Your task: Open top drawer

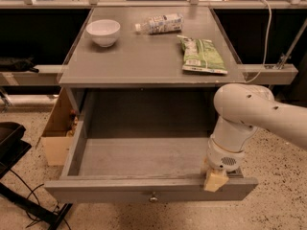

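Grey top drawer [96,191] stands wide open, w/ knob [153,198] on near front. Gripper [216,180] sits on its near rim, right end; open vs closed can't tell.

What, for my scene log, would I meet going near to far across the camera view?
Brass knob on the top drawer front → gripper at that front's rim, right end → green packet → bottle lying farthest back.

Robot lab — cable [267,32], railing [144,4] — end effector [216,180] at top drawer [120,191]
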`<state>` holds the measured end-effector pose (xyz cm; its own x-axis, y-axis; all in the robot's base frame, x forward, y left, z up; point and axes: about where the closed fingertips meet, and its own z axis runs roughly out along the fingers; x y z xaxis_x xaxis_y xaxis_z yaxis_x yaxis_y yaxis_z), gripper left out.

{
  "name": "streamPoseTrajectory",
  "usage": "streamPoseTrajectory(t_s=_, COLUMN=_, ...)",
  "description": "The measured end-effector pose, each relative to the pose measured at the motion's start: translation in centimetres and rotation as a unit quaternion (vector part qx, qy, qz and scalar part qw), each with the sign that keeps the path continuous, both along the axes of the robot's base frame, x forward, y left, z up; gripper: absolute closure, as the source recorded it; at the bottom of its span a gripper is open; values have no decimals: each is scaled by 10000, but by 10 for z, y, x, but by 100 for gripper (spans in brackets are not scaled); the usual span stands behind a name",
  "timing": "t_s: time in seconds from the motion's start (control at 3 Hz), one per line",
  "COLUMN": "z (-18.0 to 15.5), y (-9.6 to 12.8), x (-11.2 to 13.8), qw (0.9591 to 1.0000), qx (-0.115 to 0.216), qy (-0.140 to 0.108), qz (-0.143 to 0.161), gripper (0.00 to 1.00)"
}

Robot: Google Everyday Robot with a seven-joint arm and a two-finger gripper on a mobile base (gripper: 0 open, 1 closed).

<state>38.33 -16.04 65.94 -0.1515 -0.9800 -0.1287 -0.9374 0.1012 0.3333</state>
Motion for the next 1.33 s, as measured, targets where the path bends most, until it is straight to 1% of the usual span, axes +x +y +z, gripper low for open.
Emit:
streamPoseTrajectory(t_s=0.33, z=1, y=0, x=-5, qw=10000, qx=19, qy=74, qz=18, gripper=100)
streamPoseTrajectory(t_s=0.67, z=1, y=0, x=-5, qw=10000, qx=19, qy=74, qz=18, gripper=79)
streamPoseTrajectory(t_s=1.33, z=1, y=0, x=-5, qw=10000, qx=19, qy=74, qz=18, gripper=33)
